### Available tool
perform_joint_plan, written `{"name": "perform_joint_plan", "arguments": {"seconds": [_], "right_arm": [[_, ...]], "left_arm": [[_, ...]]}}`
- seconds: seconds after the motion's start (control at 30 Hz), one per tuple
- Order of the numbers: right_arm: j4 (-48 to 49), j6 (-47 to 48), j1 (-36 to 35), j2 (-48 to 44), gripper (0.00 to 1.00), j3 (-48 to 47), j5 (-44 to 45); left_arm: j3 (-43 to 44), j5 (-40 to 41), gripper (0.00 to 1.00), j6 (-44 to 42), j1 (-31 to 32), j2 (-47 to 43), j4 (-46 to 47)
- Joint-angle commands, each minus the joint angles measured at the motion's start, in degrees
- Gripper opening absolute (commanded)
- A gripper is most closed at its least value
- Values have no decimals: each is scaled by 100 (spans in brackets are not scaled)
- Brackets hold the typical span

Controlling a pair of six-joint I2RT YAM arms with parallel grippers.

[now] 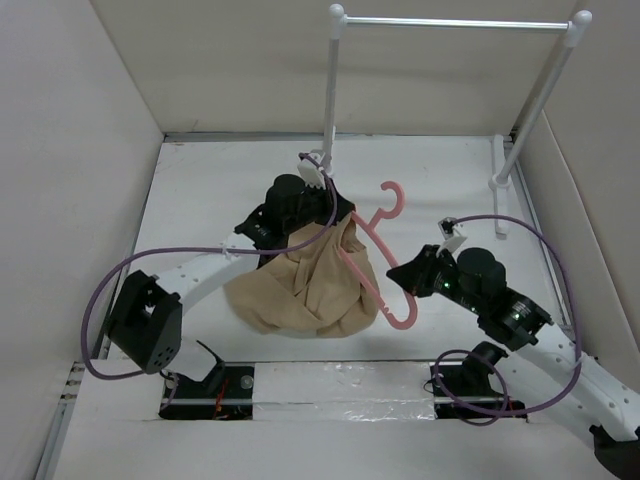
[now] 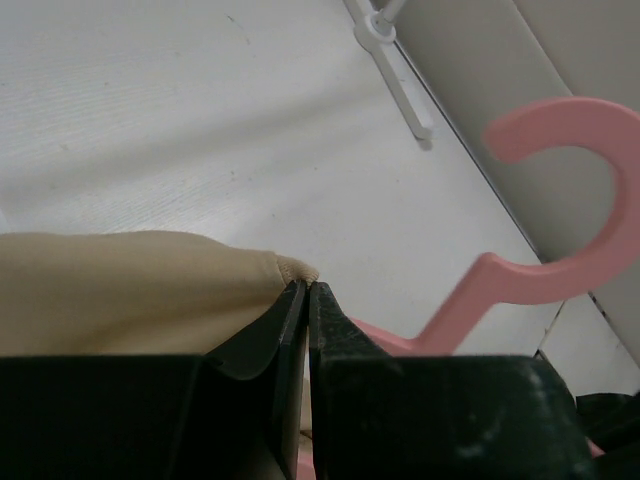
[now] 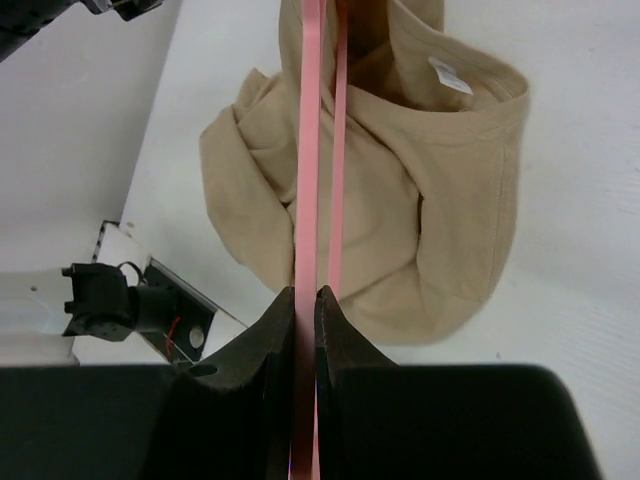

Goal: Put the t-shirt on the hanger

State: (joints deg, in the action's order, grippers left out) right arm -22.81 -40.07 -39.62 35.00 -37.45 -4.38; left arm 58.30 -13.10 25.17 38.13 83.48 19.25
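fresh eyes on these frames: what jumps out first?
First, the tan t-shirt, bunched in the middle of the table with its top edge pinched and held up by the left gripper. Next, the pink hanger, clamped in the right gripper and slanting along the shirt's right side, its hook toward the white rail at the back.
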Motion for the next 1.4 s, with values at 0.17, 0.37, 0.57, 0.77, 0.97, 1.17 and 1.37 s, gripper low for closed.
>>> {"name": "perform_joint_plan", "arguments": {"seconds": [0.17,0.37,0.57,0.77,0.97,1.17,1.37], "right_arm": [[3357,-185,-741,840,0,414,1132],[4650,-62,-802,1886,0,168,834],[6775,219,-688,2695,0,405,615],[7906,289,-819,2059,0,607,876],[7325,817,-1311,674,0,914,1783],[8019,1081,-1540,2475,0,599,1941],[7731,1818,-2022,1898,0,651,2739]], "left_arm": [[199,484,0,-118,775,-1131,-474],[-99,203,0,145,775,-1834,-536],[-135,317,0,164,828,-2345,-1079],[-12,633,0,146,828,-2476,-1642],[-381,784,0,269,828,-2987,-1643],[-407,748,0,260,828,-2811,-1766],[-310,932,26,155,828,-2854,-2056]]}}
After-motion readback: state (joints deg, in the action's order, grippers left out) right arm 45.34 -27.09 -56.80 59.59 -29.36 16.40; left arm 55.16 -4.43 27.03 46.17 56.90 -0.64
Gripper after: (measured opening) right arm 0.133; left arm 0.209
